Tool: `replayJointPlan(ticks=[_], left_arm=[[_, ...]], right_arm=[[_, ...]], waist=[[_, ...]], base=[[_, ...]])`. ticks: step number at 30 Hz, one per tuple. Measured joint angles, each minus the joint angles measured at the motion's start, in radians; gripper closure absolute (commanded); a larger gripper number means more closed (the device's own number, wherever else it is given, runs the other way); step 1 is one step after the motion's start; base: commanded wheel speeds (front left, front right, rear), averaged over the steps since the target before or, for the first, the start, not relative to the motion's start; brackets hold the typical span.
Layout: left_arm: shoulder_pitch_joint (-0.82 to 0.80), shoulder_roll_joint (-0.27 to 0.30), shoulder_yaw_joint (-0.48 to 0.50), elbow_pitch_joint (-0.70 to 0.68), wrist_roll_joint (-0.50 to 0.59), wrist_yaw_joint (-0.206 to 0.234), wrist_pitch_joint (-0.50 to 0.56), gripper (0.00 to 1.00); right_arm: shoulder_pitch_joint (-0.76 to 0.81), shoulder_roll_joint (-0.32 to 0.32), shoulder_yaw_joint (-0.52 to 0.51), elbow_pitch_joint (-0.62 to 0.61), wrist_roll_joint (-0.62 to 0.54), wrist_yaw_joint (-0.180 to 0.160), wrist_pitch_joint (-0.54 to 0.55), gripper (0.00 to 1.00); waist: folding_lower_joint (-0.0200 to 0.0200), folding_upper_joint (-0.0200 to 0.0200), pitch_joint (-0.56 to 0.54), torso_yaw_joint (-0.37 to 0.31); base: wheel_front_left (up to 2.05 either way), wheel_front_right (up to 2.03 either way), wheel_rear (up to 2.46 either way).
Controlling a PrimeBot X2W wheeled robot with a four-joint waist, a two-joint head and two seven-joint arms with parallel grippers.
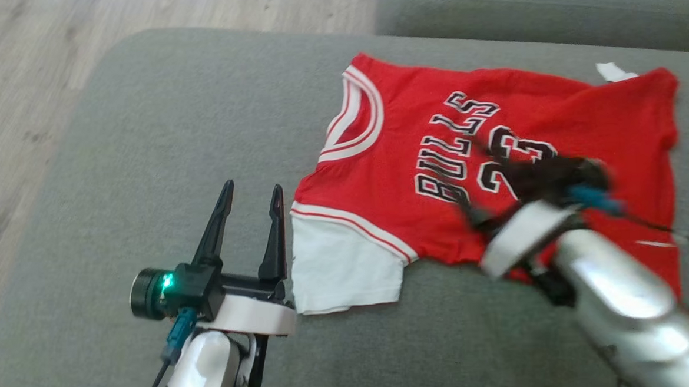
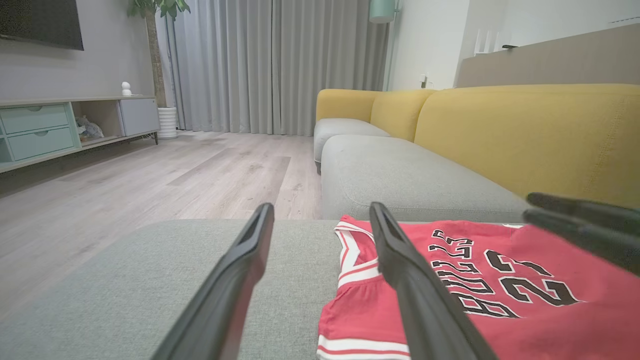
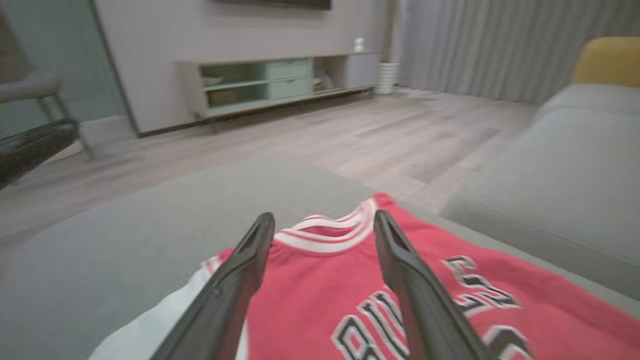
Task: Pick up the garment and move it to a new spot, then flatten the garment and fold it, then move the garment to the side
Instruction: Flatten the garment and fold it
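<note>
A red jersey [image 1: 495, 150] with black "BULLS 23" lettering, white trim and a white sleeve [image 1: 342, 264] lies spread on the grey cushion [image 1: 170, 138]. My left gripper [image 1: 251, 192] stands open just left of the white sleeve, its right finger close to the sleeve's edge. In the left wrist view that gripper [image 2: 321, 210] is open and holds nothing, with the jersey [image 2: 500, 280] to its right. My right gripper [image 1: 464, 169], blurred, hovers over the lettering. The right wrist view has it [image 3: 324, 220] open above the jersey [image 3: 320, 295], pointing at the collar.
Wooden floor [image 1: 48, 55] lies past the cushion's rounded left and far edges. A second grey seat [image 2: 400, 175] with a yellow backrest [image 2: 525, 135] stands beyond the jersey. A small white tag [image 1: 612, 72] peeks out at the jersey's far right. A low cabinet [image 3: 260, 85] lines the wall.
</note>
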Motion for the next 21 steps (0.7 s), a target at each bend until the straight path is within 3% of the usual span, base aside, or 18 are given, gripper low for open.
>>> replayJointPlan(ticks=[5, 10, 15, 21], left_arm=[[0.024, 0.000, 0.011, 0.000, 0.000, -0.007, 0.000, 0.00], [0.056, 0.000, 0.028, 0.009, 0.007, -0.009, 0.000, 0.00], [0.085, 0.001, 0.035, 0.027, 0.010, -0.012, 0.000, 0.00], [0.113, 0.001, 0.059, 0.024, 0.017, -0.013, 0.000, 0.00]], right_arm=[[0.175, 0.032, -0.396, -0.014, -0.127, 0.000, -0.006, 0.00], [0.381, 0.137, -0.707, -0.142, -0.254, 0.000, -0.008, 0.00], [0.520, 0.217, -0.815, -0.235, -0.312, 0.000, -0.008, 0.00], [0.569, 0.244, -0.844, -0.300, -0.346, 0.000, -0.008, 0.00]], waist=[[0.0000, 0.0000, -0.022, -0.046], [0.0000, 0.0000, -0.037, -0.091], [0.0000, 0.0000, -0.045, -0.116], [0.0000, 0.0000, -0.050, -0.139]], base=[[0.00, 0.00, 0.00], [0.00, 0.00, 0.00], [0.00, 0.00, 0.00], [0.00, 0.00, 0.00]])
